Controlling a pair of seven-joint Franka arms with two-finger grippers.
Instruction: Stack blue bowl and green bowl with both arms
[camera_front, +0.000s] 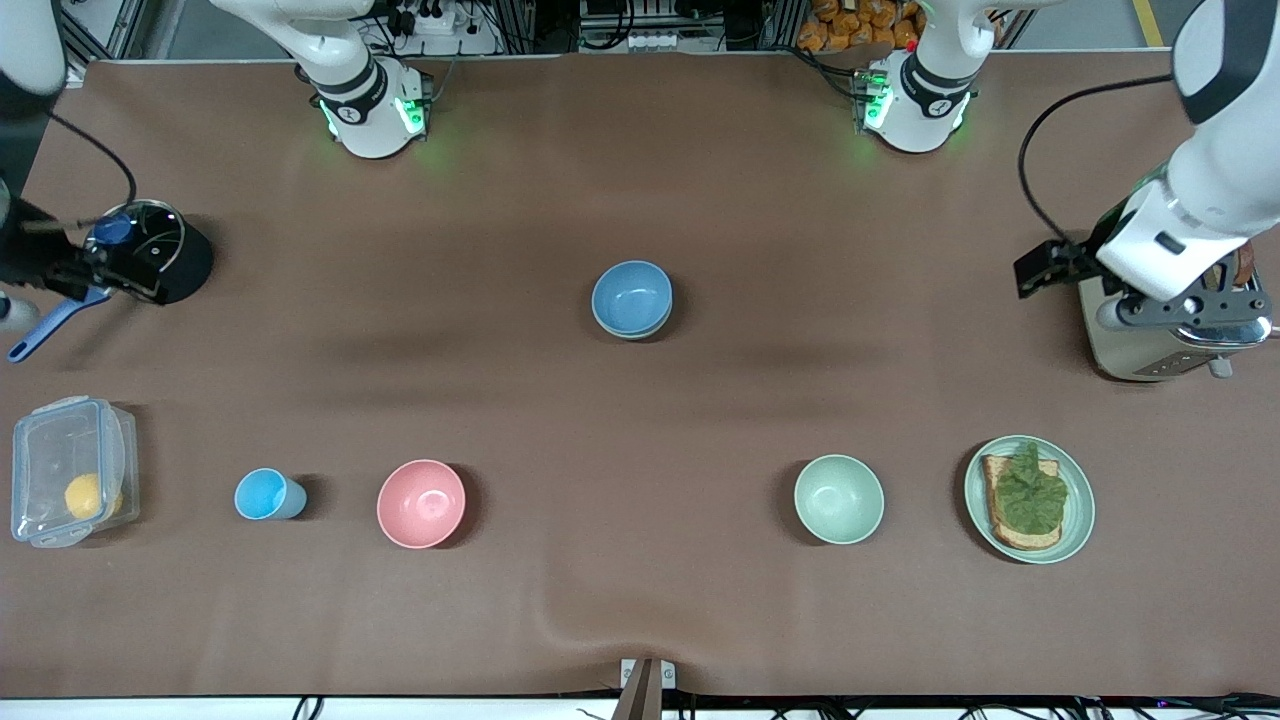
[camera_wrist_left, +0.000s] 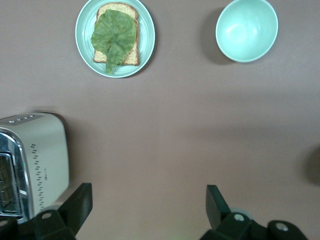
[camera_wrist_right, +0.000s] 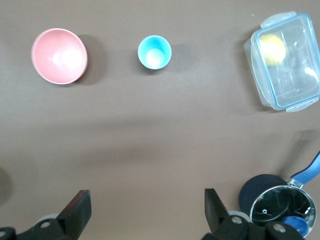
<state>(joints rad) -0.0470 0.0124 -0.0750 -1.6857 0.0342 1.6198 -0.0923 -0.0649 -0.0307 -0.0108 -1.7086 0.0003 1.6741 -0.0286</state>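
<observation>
The blue bowl (camera_front: 632, 296) sits at the table's middle, nested in a second bowl. Only a thin light-blue rim (camera_front: 634, 335) of that bowl shows under its near edge. My left gripper (camera_front: 1130, 300) hangs open and empty over the table beside the toaster, at the left arm's end. In the left wrist view its fingers (camera_wrist_left: 149, 200) stand wide apart over bare mat. My right gripper (camera_front: 60, 270) hangs open and empty beside the black pot, at the right arm's end. In the right wrist view its fingers (camera_wrist_right: 147, 205) frame bare mat.
Nearer the front camera stand a clear lidded box (camera_front: 70, 470), a light-blue cup (camera_front: 268, 494), a pink bowl (camera_front: 421, 503), a pale mint bowl (camera_front: 839, 498) and a green plate (camera_front: 1082, 500) with toast. A toaster (camera_front: 1150, 350) and a black pot (camera_front: 185, 262) stand at the ends.
</observation>
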